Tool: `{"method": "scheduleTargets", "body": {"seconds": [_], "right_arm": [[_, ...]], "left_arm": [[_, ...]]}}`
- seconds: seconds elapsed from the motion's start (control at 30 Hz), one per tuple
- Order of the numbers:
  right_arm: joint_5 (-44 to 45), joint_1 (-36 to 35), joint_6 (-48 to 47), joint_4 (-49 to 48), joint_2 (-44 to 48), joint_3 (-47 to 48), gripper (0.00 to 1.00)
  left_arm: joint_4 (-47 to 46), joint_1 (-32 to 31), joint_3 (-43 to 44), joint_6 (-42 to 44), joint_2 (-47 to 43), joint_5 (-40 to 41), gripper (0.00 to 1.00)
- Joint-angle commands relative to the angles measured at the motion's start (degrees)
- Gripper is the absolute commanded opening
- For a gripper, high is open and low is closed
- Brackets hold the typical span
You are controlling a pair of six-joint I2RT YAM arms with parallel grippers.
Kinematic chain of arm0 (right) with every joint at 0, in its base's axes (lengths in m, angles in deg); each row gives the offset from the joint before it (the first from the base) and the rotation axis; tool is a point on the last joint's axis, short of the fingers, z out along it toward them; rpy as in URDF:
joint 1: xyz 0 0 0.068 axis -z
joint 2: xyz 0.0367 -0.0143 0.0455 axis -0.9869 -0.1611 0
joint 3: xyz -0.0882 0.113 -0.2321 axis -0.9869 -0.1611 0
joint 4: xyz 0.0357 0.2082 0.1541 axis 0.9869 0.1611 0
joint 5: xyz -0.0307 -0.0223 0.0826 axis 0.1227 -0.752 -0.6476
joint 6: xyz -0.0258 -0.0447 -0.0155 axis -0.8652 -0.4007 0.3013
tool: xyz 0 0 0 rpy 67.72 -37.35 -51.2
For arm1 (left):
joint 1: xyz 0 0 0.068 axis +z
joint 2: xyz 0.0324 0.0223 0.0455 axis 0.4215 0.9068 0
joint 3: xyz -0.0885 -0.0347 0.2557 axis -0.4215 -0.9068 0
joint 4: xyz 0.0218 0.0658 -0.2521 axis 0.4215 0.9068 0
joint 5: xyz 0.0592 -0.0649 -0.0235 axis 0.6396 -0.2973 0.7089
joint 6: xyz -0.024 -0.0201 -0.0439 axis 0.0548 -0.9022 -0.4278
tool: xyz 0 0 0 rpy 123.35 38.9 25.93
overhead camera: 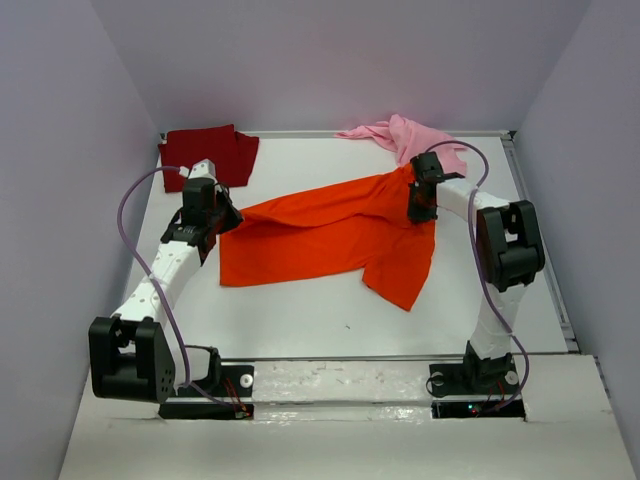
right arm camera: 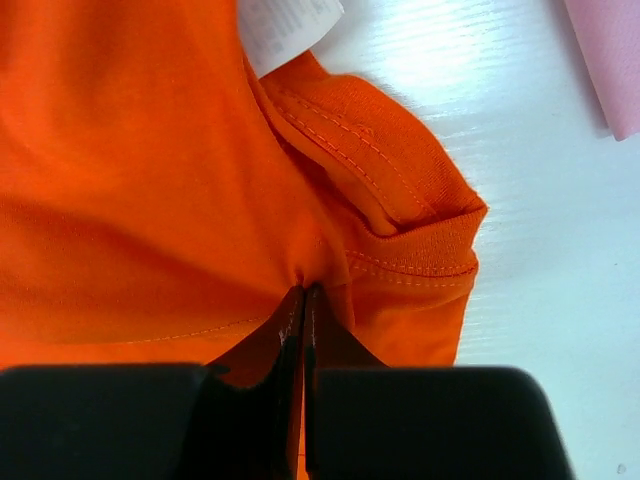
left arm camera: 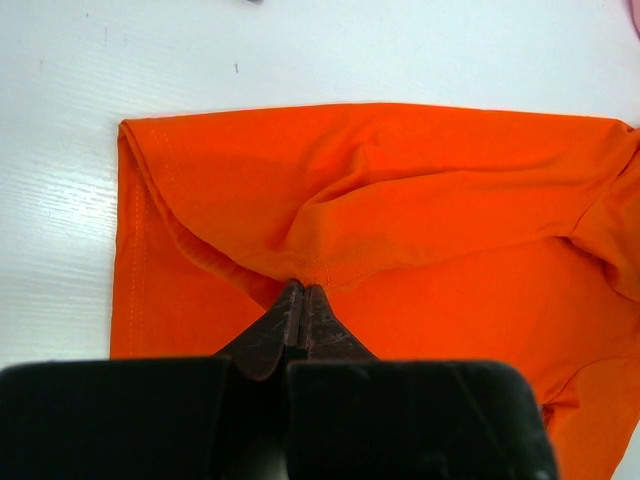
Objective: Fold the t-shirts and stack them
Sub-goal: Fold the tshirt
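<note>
Where the overhead camera looks down on the white table (overhead camera: pixel 300 310), the orange t-shirt (overhead camera: pixel 330 235) lies stretched across the middle as a long, creased band of soft knit, with one flap drooping toward the near right. The left gripper (overhead camera: pixel 228 218) meets the cloth's left end and the right gripper (overhead camera: pixel 418 195) its far right end. Just behind that end, the light pink t-shirt (overhead camera: pixel 405 135) is a rumpled heap at the back edge. The dark red t-shirt (overhead camera: pixel 212 155) sits in the far left corner as a flat, roughly square pad.

From the left wrist, the left gripper (left arm camera: pixel 302 290) has its dark, tapered fingers pressed together on a pinch of orange fabric. The cloth puckers into radiating folds there, and a stitched hem runs down its left side. Beyond it the table (left arm camera: pixel 300 50) is smooth and faintly glossy.

From the right wrist, the right gripper (right arm camera: pixel 303 292) is likewise clamped tight on the orange t-shirt, just below the ribbed collar (right arm camera: pixel 420 230) with its double row of stitching. A white label (right arm camera: pixel 285 25) shows at the top, and a smooth pink strip fills the upper right corner.
</note>
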Motion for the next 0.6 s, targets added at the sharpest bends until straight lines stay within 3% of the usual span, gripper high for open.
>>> {"method": "scheduleTargets", "body": {"seconds": [0.0, 0.13, 0.23, 0.37, 0.4, 0.57], "right_arm": [[0.3, 0.4, -0.3, -0.5, 3.3, -0.8, 0.0], [0.4, 0.4, -0.2, -0.2, 3.7, -0.9, 0.02], [1.1, 0.4, 0.0, -0.1, 5.2, -1.5, 0.15], [0.9, 0.4, 0.4, 0.1, 6.2, -1.6, 0.09], [0.9, 0.4, 0.5, 0.1, 6.4, -1.6, 0.01], [0.3, 0.4, 0.5, 0.1, 7.1, -1.5, 0.0]], "left_arm": [[-1.9, -0.3, -0.4, 1.0, -2.4, -0.4, 0.0], [-1.9, -0.3, -0.6, 1.0, -2.7, -0.4, 0.0], [-2.0, -0.3, -0.6, 1.0, -2.9, -0.5, 0.0], [-2.0, -0.3, -0.5, 0.9, -2.9, -0.7, 0.0], [-2.0, -0.3, -0.5, 0.8, -2.9, -0.7, 0.0], [-2.0, -0.3, -0.6, 0.9, -3.1, -0.8, 0.0]]}}
